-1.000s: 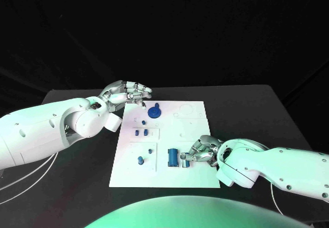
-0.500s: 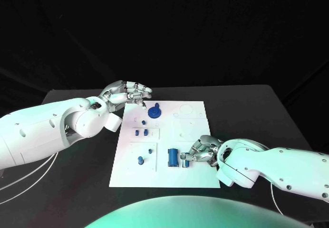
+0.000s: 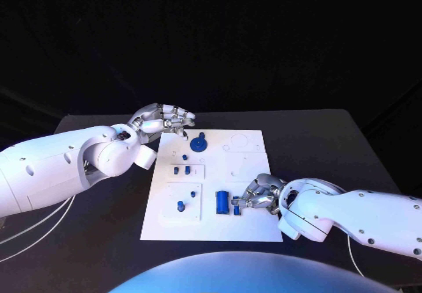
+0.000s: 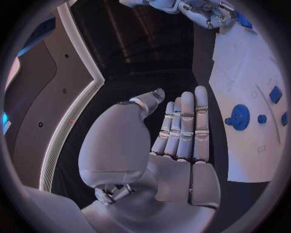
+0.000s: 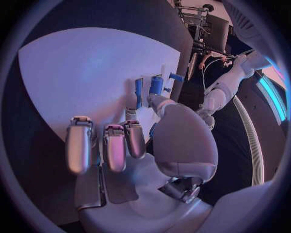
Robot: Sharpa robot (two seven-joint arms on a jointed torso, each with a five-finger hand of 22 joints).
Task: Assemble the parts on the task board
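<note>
The white task board [image 3: 211, 183] lies mid-table. My left hand [image 3: 163, 119] hovers at the board's far left corner, part open and fingers bent [image 4: 182, 126], holding nothing. A round blue part [image 3: 199, 144] sits close to it on the board [image 4: 242, 73], where it shows again [image 4: 240, 117]. My right hand [image 3: 260, 190] hovers over the board's near right area beside an upright blue cylinder [image 3: 222, 202]. Its thumb and a curled finger pinch a small blue peg [image 3: 237, 209] right of that cylinder. In the right wrist view the thumb [image 5: 156, 104] reaches toward the cylinder [image 5: 156, 85].
More small blue parts sit in the board's left recesses: a pair [image 3: 182, 170] in the middle and others [image 3: 181, 206] nearer me. Black table [image 3: 325, 140] surrounds the board. My right hand [image 4: 200, 9] also shows in the left wrist view.
</note>
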